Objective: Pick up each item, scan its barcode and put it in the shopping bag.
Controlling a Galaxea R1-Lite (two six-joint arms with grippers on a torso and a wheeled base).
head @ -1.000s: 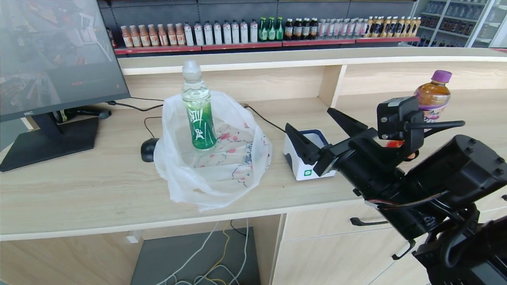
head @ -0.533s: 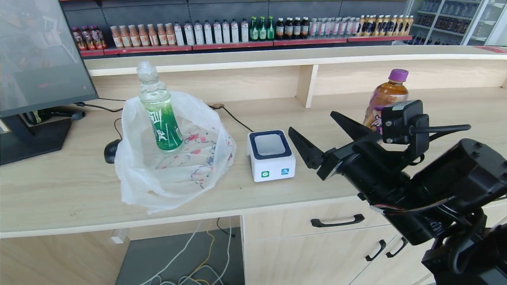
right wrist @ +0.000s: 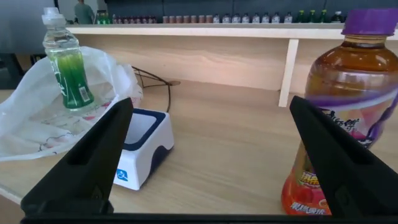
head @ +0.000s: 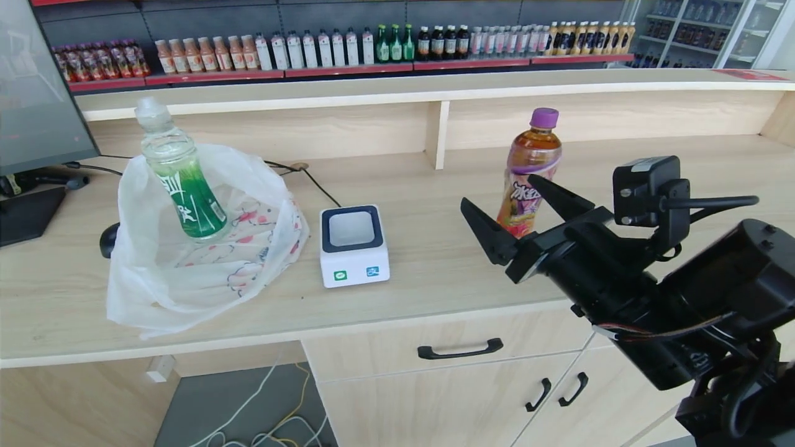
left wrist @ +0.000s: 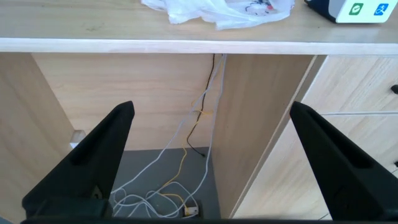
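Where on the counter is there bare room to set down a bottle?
Bare wood lies between the barcode scanner and the purple-capped bottle, and to the right of that bottle. Crowded: around the shopping bag, with the mouse beside it.

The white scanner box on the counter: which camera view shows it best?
The head view: the scanner box shows whole, from above, with its dark top window. The right wrist view gives its side, partly hidden. The left wrist view catches one corner.
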